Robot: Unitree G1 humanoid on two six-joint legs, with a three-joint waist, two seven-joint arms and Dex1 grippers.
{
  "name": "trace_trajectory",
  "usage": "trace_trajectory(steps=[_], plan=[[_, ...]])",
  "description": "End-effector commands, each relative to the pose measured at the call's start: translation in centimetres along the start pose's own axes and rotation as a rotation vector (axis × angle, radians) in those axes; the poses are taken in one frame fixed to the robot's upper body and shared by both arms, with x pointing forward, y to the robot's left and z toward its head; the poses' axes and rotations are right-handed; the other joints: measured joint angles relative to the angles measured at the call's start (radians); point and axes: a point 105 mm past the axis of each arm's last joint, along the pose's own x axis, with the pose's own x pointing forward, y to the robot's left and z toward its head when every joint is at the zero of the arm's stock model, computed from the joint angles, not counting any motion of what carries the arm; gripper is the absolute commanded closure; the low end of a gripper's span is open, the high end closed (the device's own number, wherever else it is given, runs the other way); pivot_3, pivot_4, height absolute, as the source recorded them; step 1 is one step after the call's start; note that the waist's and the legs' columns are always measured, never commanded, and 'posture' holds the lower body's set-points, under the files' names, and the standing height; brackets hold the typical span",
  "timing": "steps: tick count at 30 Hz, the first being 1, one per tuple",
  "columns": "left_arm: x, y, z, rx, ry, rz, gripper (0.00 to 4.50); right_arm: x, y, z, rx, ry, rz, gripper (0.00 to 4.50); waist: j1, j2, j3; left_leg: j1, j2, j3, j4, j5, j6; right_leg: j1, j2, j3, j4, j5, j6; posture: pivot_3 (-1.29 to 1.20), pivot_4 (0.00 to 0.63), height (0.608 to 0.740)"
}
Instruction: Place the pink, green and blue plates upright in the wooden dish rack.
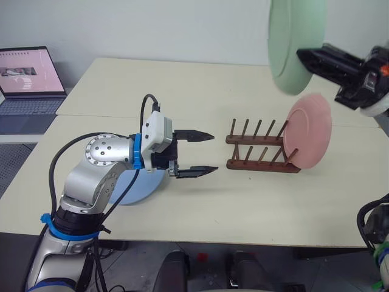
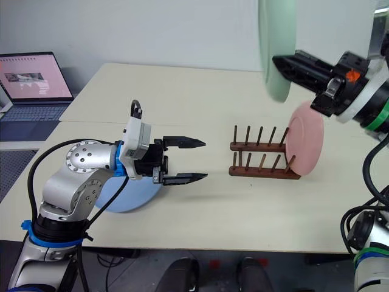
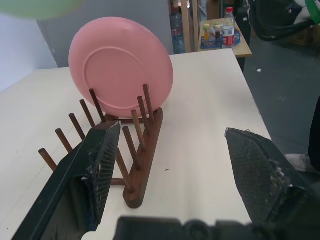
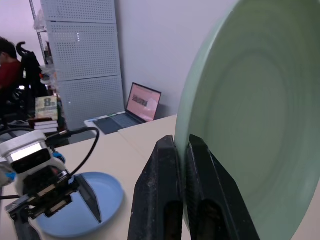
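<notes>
The pink plate stands upright in the right-end slot of the wooden dish rack, whose other slots hold nothing. High above the rack hangs the green plate, on edge, with my right gripper shut on its rim; in the right wrist view both fingers pinch the rim. The blue plate lies flat on the table, partly hidden under my left arm. My left gripper is open and holds nothing. It hovers left of the rack and points at it.
An open laptop sits on a lower desk at the far left. The pale table stretches back behind the rack. A small table with bottles stands beyond the table's end, and a person sits in the background.
</notes>
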Motion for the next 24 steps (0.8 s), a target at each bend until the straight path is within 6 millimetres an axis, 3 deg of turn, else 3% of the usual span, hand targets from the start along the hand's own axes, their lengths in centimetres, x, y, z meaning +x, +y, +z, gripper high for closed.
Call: trace_trajectory(steps=[1, 11, 24], plan=[[0.3, -0.4, 1.1, 0.041, -0.024, -0.022, 0.86, -1.4, -0.2, -1.0, 0.101, -0.011, -0.032, 4.46, -0.001, 0.000, 0.000, 0.000, 0.000, 0.000, 0.000, 0.000, 0.000, 0.000, 0.000, 0.000, 0.000, 0.000, 0.000, 0.00, 0.150, 0.740], [0.7, -0.7, 1.1, 0.026, -0.036, -0.034, 0.86, -2.7, -0.9, -4.3, 0.344, 0.025, -0.047, 4.46, -0.011, 0.000, 0.000, 0.002, 0.001, 0.000, 0.000, 0.000, 0.000, -0.001, 0.005, 0.002, 0.001, 0.000, 0.000, 0.00, 0.150, 0.740], [0.9, -1.0, 0.8, 0.020, -0.041, -0.034, 0.86, -2.2, -2.2, -6.7, 0.377, 0.115, -0.056, 4.46, -0.010, 0.000, 0.000, 0.002, 0.003, 0.000, 0.000, 0.000, 0.000, -0.001, 0.010, 0.002, 0.000, -0.001, -0.001, 0.00, 0.150, 0.740]])
